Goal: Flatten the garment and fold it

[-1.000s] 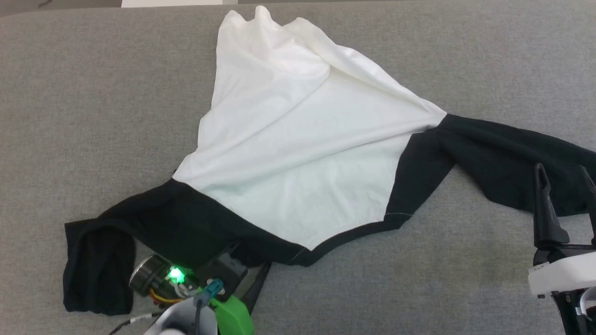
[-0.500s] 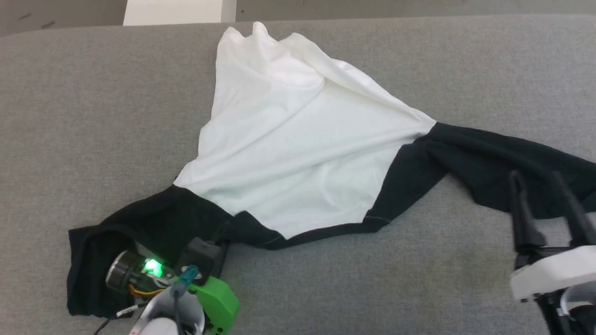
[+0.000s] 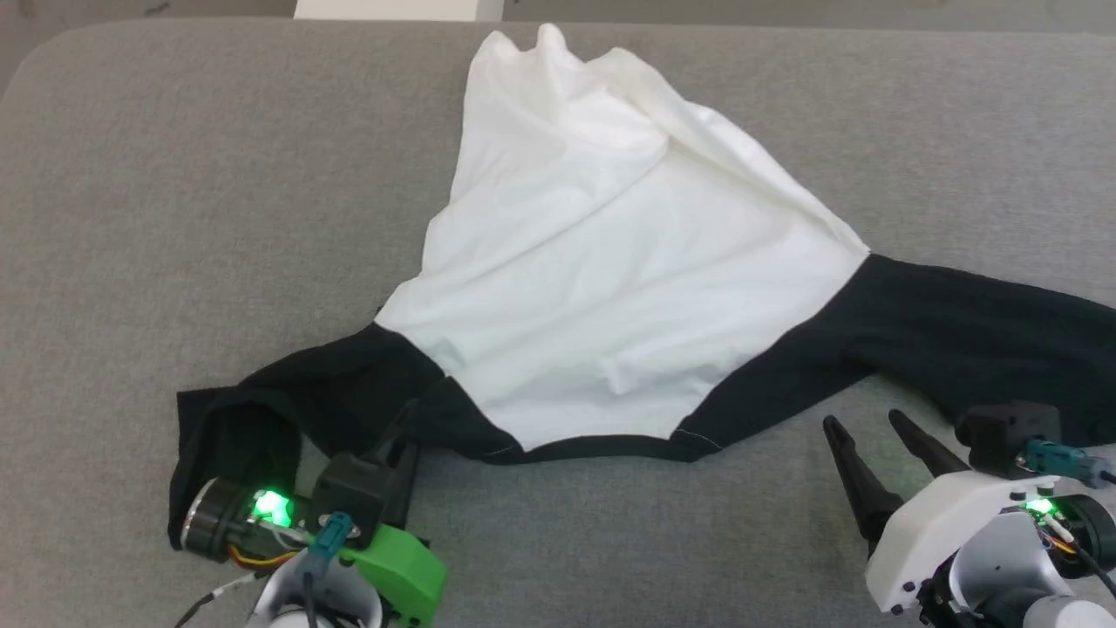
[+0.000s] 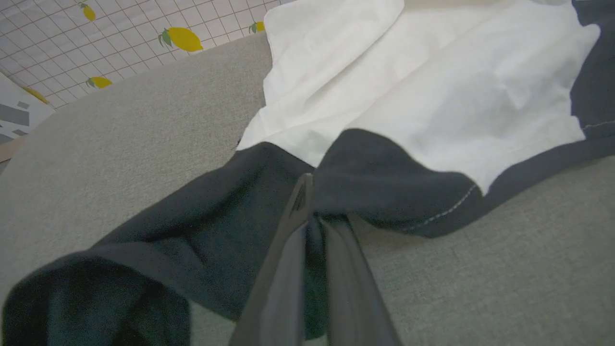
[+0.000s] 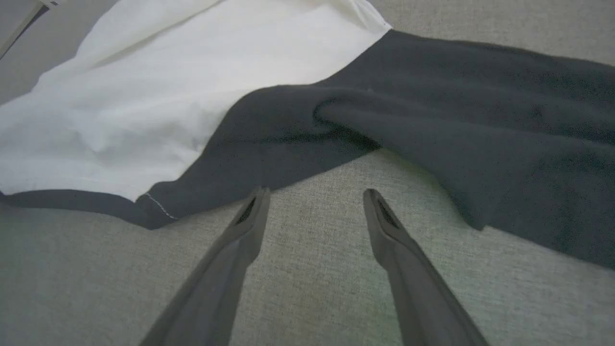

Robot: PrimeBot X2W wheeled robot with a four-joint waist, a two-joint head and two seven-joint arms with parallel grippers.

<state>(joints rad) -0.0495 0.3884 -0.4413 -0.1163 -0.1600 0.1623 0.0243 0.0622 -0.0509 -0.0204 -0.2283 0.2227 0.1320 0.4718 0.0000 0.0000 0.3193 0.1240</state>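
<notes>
Garment (image 3: 610, 288) rumpled in the middle of a grey padded surface (image 3: 174, 218), plain white body bunched into folds toward the far edge. Black left sleeve (image 3: 288, 401) trailing to the near left, its end doubled over. Black right sleeve (image 3: 959, 340) stretched out to the right. Black neck trim (image 3: 602, 447) curving along the near side of the white. Left gripper (image 3: 403, 432) at the near left, jaws together and clamped on the black cloth where left sleeve meets neck trim, a fold pinched between the fingers. Right gripper (image 3: 863, 427) at the near right, jaws wide apart over bare surface, tips near the right sleeve but apart from it. Past the far left corner in the left wrist view, a checked lemon-print backdrop (image 4: 120, 43).
</notes>
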